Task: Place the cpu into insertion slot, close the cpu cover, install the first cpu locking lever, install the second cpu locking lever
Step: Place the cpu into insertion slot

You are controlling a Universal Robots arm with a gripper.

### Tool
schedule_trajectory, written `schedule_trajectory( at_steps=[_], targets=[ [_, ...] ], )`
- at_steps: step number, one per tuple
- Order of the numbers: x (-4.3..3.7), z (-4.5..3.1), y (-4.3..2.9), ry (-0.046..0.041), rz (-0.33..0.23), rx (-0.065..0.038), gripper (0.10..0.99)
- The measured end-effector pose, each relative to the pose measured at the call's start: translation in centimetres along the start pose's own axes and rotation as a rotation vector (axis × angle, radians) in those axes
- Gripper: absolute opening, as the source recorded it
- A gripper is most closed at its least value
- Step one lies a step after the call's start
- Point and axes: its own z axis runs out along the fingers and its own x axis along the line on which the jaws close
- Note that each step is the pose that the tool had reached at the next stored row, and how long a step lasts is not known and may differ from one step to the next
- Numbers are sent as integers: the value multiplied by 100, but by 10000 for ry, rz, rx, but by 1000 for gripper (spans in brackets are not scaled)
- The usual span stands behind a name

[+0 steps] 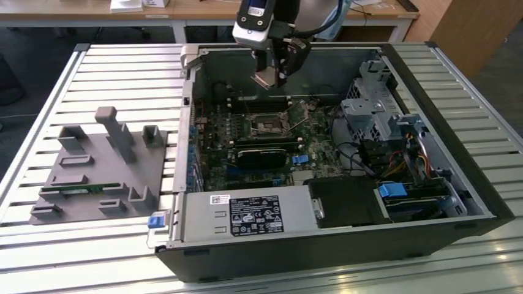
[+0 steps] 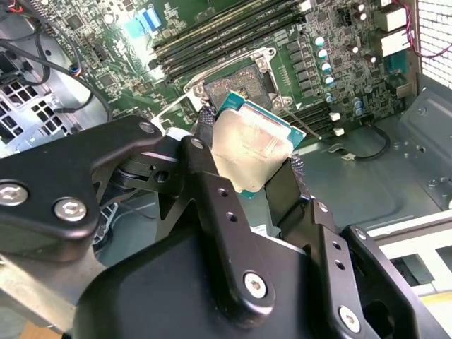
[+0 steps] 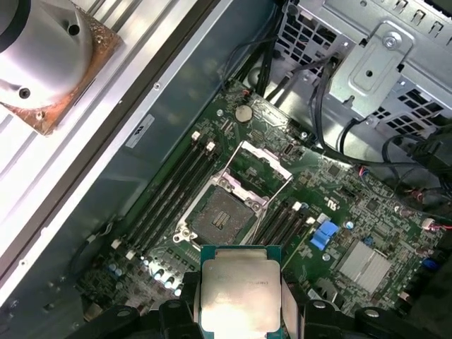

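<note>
The black two-fingered gripper (image 2: 250, 141) was clamped on the small, flat, square cpu with the tan-silver metal face (image 2: 248, 159). One finger pressed on each of two opposite edges, which left the chip's underside free for seating. The cpu hung in the air above the green motherboard (image 1: 220, 166), clear of the small square dark insertion slot with the silver rim (image 3: 222, 217) and not yet in it.

In the first wrist view the chip lay roughly flat, and the slot sat just beyond its far edge. By my reading the arm was lining the chip up over the socket rather than pressing it home. The thin silver cpu cover frame (image 3: 265, 159) stood swung up along one side of the slot, so the socket was bare to receive the chip.

In the exterior view the wrist pointed straight down over the far part of the open black computer case (image 1: 466, 202). The case lay on its side on a slatted metal table (image 1: 49, 92). A grey plastic fixture block (image 1: 98, 177) sat on the table at the exterior view's left, well apart from the gripper.
</note>
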Motion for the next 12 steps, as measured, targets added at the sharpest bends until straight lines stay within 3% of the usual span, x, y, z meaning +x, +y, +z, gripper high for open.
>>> schedule_trajectory(
  at_steps=[5, 12],
  targets=[
    [1, 8, -2, -29, 328, -6, 541],
    [1, 24, -4, -130, 1450, -28, 541]
  ],
)
